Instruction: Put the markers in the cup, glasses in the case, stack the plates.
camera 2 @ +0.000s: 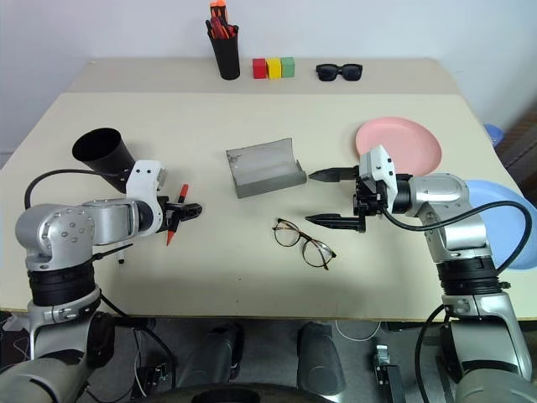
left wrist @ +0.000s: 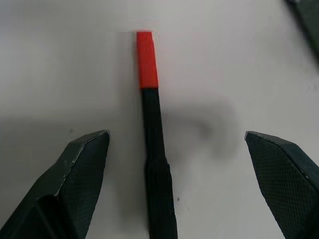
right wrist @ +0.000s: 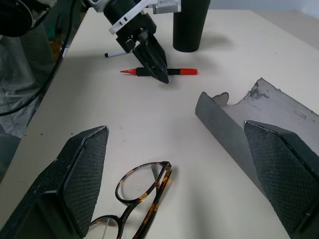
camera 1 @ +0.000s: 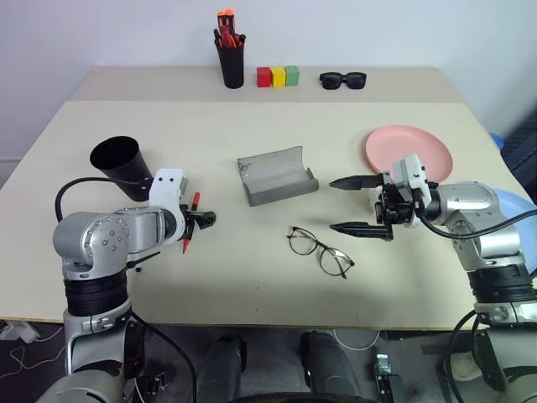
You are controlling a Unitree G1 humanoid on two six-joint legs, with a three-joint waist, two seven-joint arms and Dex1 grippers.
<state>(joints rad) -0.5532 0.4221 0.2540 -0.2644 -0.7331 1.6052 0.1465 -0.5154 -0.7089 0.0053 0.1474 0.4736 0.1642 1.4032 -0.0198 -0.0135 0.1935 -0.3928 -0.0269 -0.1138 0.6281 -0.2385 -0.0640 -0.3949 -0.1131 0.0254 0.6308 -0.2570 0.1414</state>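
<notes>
Nothing looks finished yet. Left pincer (camera 1: 201, 220) hangs spread astride the longer marker (left wrist: 152, 134), which lies on the surface (camera 1: 252, 277) just beside the cup (camera 1: 122, 164); the shorter marker (right wrist: 113, 53) lies nearby. Right pincer (camera 1: 359, 204) is spread and empty near the glasses (camera 1: 320, 250), which rest before the open case (camera 1: 275, 175). Pink plate (camera 1: 409, 149) and blue plate (camera 2: 503, 220) sit unstacked.

No legible text, labels or numbers anywhere.
</notes>
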